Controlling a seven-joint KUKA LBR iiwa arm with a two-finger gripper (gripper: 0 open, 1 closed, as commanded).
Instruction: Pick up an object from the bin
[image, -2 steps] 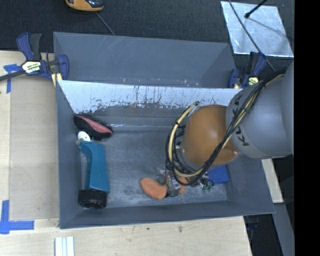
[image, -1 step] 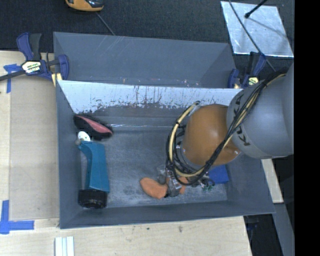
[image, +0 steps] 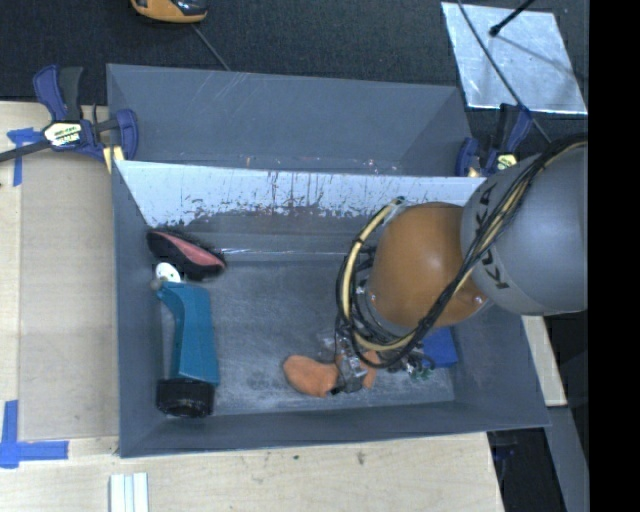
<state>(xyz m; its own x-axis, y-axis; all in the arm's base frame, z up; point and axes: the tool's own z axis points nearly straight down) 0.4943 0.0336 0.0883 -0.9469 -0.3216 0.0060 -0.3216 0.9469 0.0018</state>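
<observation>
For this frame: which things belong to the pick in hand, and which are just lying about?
In hand: gripper, down at the front; orange lump right beside it.
Lying about: teal bottle-like thing with black end, at left; pink-and-black piece behind it; blue thing right of the gripper.

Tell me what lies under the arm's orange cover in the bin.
An orange-brown lump pokes out at the gripper, and the corner of a blue object shows further right. How far either runs beneath, and anything else there, is hidden by the orange cover.
</observation>
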